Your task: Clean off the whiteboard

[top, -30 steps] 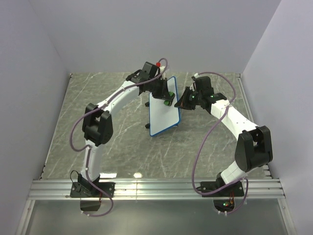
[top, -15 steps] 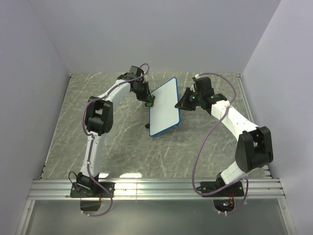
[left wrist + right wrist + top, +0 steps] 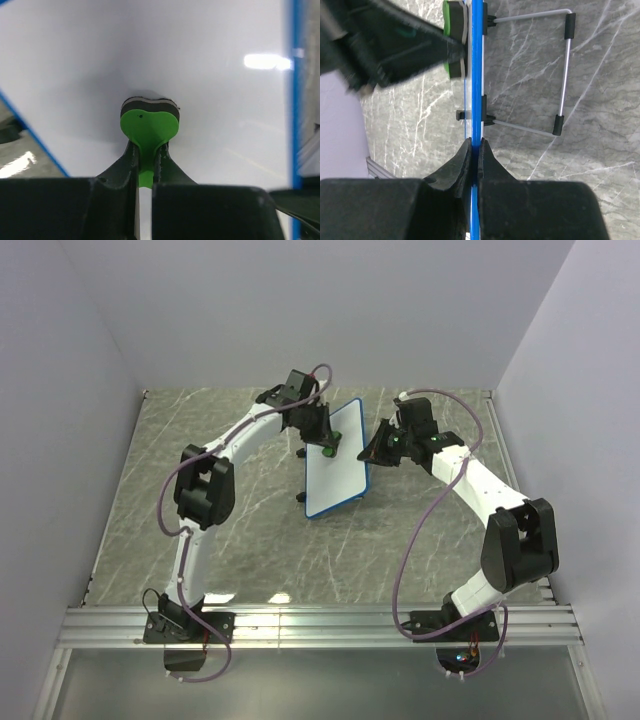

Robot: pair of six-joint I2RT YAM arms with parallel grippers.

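The left gripper (image 3: 145,156) is closed narrowly on the stem of a green eraser (image 3: 149,124). The eraser's dark felt face is pressed flat against the whiteboard (image 3: 210,90), on the upper part of its surface. In the left wrist view, the surface around the eraser is seen to be plain white. The right gripper (image 3: 474,150) is clamped tight on the thin blue frame at the board's right edge. The whiteboard is propped at a tilt on a wire stand (image 3: 563,75) with black feet. It is placed near the middle of the grey marbled table (image 3: 220,530), between the two arms.
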